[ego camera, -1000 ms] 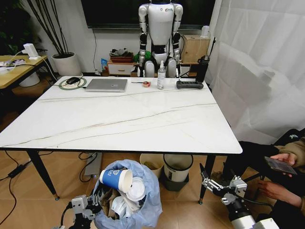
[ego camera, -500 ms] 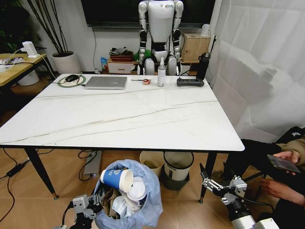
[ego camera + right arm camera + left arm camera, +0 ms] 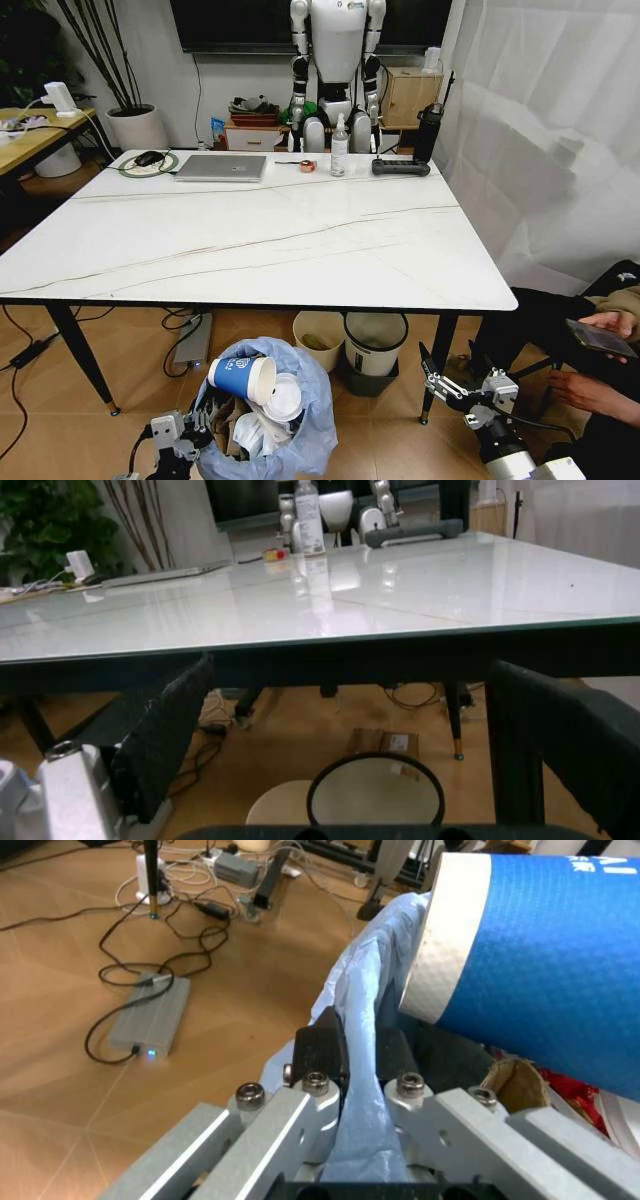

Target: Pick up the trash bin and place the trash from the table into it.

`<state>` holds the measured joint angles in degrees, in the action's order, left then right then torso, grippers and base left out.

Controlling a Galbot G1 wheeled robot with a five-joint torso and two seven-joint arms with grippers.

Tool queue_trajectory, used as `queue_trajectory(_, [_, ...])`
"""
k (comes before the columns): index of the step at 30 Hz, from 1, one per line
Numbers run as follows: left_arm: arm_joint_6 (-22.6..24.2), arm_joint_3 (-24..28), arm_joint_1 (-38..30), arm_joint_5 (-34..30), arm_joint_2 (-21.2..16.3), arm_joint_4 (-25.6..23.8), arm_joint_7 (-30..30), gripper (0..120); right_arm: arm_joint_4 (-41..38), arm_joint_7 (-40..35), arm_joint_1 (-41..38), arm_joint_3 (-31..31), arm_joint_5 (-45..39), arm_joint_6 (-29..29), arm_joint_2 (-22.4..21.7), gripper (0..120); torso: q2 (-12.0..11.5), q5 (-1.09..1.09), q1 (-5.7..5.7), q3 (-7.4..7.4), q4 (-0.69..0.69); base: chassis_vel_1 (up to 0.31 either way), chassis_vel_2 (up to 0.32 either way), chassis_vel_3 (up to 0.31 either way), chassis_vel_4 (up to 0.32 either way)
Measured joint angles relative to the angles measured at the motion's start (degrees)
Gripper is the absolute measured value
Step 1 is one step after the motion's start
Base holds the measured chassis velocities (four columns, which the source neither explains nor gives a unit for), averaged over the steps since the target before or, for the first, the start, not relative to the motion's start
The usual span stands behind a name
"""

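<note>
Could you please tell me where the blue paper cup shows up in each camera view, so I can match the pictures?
Head view: the blue paper cup lies on its side atop the trash in the trash bin, low centre-left, below the table edge.
Left wrist view: the cup looms beside the bag rim.
Right wrist view: not in it.
Shared landmark: the bin's light-blue bag, pinched by the left gripper.

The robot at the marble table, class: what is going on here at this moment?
The left gripper has its jaws shut on the light-blue bag rim of the trash bin, held low in front of the table. The bin is stuffed with trash: a blue paper cup, a white lid, cardboard and crumpled paper. The right gripper sits open and empty, low by the table's near right leg. A laptop and a spray bottle are at the tabletop's far edge.
</note>
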<state>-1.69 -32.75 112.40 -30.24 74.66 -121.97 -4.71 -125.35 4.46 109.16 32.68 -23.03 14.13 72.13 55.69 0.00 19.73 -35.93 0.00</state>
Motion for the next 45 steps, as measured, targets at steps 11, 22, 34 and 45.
queue_trajectory(11, [0.18,-0.07,-1.04,-0.78,0.66,2.3,0.05,0,0.0,0.0,0.0,0.0,0.0,0.0,0.0,100,-3.13,0.0,-1.33,1.8,0.0,0.0,0.0,0.0,0.0])
queue_trajectory(22, [-0.33,-0.48,-3.25,-2.08,1.05,7.09,1.4,0,0.0,0.0,0.0,-0.01,0.0,0.0,0.0,100,-5.97,-0.01,-2.52,3.45,0.0,0.0,0.0,0.0,0.0])
queue_trajectory(34, [-1.46,-1.38,-6.74,-3.32,0.7,13.78,2.56,0,0.0,0.0,0.0,-0.01,0.0,0.0,0.0,100,-9.26,0.0,-3.91,5.34,0.0,0.0,0.0,0.0,0.0])
queue_trajectory(45, [-3.06,-1.3,-10.78,-4.29,1.19,21.7,3.55,0,0.0,0.0,0.0,-0.01,0.0,0.0,0.0,100,-11.88,0.0,-5.02,6.86,0.0,0.0,0.0,0.0,0.0])
